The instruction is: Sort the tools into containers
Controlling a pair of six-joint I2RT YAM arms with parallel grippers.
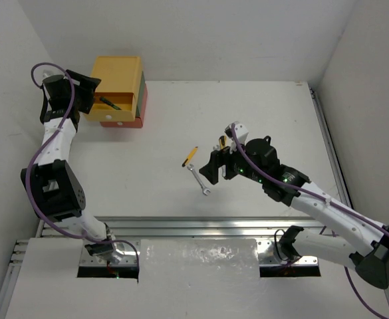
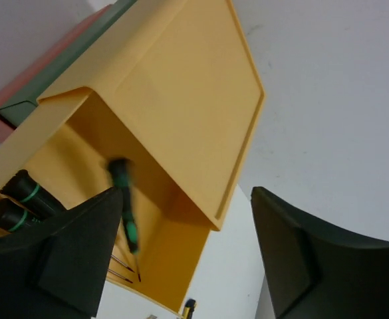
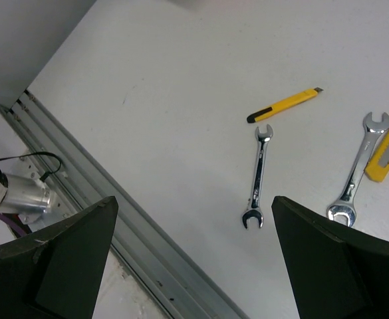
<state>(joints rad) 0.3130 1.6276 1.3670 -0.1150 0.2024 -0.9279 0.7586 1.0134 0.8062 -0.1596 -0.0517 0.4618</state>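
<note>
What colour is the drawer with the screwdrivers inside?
Yellow. The drawer holding the screwdrivers shows best in the left wrist view.

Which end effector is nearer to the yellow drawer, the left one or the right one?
Left. The left end effector is right beside the pulled-out yellow drawer, at its open part. The right end effector is over a wrench, far from the drawer.
</note>
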